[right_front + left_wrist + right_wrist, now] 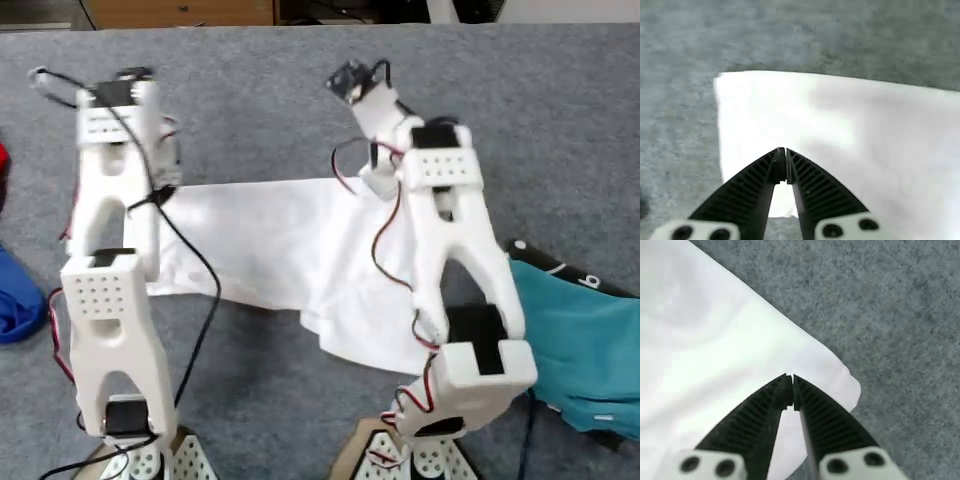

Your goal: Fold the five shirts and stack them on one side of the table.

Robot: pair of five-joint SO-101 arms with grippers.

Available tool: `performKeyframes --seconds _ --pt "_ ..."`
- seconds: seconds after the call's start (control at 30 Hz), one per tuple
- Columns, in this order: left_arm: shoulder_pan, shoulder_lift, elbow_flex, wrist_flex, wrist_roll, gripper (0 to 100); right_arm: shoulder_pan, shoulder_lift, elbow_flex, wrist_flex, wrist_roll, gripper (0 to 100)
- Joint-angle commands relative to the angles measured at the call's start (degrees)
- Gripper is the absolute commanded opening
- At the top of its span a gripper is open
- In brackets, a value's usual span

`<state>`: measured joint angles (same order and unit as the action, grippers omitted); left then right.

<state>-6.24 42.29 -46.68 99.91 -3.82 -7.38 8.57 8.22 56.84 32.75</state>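
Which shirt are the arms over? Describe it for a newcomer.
On the grey table, look between the two white arms. A white shirt lies spread there. Unlike the teal shirt at one edge and the blue cloth at the other, it's plain white.

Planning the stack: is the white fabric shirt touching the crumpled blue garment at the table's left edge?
Apart: the high view shows grey table between the white fabric shirt and crumpled blue garment.

Left gripper (785, 152), right gripper (791, 378) — both closed
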Motion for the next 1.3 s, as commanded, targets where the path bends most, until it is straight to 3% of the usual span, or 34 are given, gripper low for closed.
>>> performKeyframes --seconds 0.0,0.17,0.37,0.83,1.27 --pt "5.98 -0.48 0.26 -2.55 -0.18 2 0.57 -4.18 9.89 -12.92 -2.55 1.6" --pt "7.56 1.54 2.64 -8.18 2.37 2 1.10 -3.82 15.78 -24.62 -6.07 1.6" --pt "6.24 5.14 7.38 -6.51 1.93 2 2.15 5.67 13.23 -32.53 -7.65 1.6" --pt "5.36 -4.35 10.02 0.70 -2.55 2 3.91 17.19 -2.86 -22.15 -7.56 1.6" --pt "4.31 -7.16 26.46 -6.68 -2.64 2 3.74 18.33 -3.74 -22.15 -7.56 1.6"
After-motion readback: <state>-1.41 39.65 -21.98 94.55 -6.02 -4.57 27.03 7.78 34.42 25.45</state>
